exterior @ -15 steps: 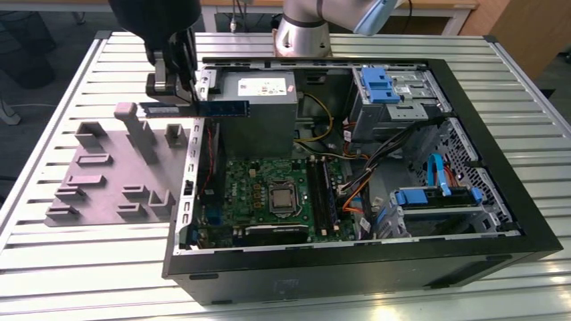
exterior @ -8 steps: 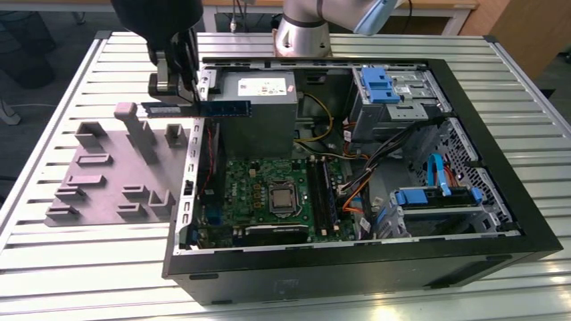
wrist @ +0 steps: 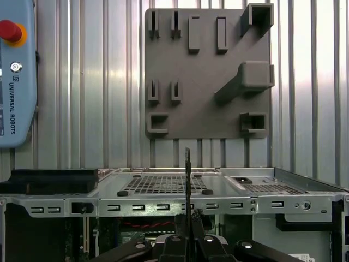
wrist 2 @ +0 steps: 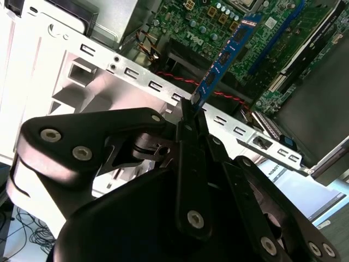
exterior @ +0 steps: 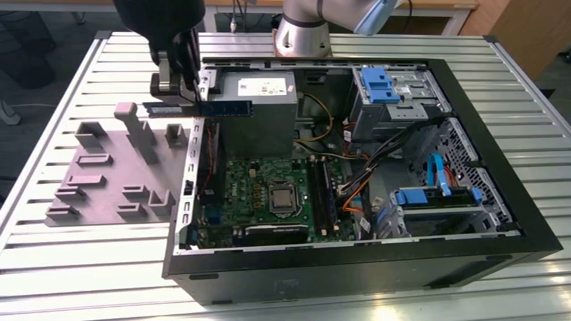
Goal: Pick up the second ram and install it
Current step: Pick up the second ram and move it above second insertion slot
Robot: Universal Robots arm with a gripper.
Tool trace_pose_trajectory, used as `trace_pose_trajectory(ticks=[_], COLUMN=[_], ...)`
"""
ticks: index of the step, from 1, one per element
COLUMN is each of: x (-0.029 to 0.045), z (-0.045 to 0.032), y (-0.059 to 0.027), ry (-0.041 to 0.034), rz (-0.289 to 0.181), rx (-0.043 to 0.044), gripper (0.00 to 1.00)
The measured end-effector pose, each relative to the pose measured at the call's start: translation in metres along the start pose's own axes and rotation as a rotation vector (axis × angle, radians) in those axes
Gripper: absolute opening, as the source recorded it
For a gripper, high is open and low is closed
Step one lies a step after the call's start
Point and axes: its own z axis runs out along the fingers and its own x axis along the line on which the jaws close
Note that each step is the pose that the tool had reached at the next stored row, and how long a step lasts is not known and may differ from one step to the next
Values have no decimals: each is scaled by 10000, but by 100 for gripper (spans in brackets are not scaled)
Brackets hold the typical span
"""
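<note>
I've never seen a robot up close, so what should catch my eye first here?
The black gripper holds the second ram, a slim bluish stick, in the air above the open computer case, at its edge on the exterior view's left. Beside the case, further left, lies a grey fixture plate with raised blocks.

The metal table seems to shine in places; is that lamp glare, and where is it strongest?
Probably glare: in the exterior view the table has white patches at its near edge; in the first wrist view pale streaks run along its ribs; in the second wrist view the computer case's metal panel is washed out white.
</note>
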Motion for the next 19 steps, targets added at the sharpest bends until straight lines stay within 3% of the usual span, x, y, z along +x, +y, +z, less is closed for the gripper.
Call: trace_pose_trajectory(ticks=[19], x=[-1], z=[1], y=[-53], ry=[0], rz=[0], rx=[0], gripper=[14])
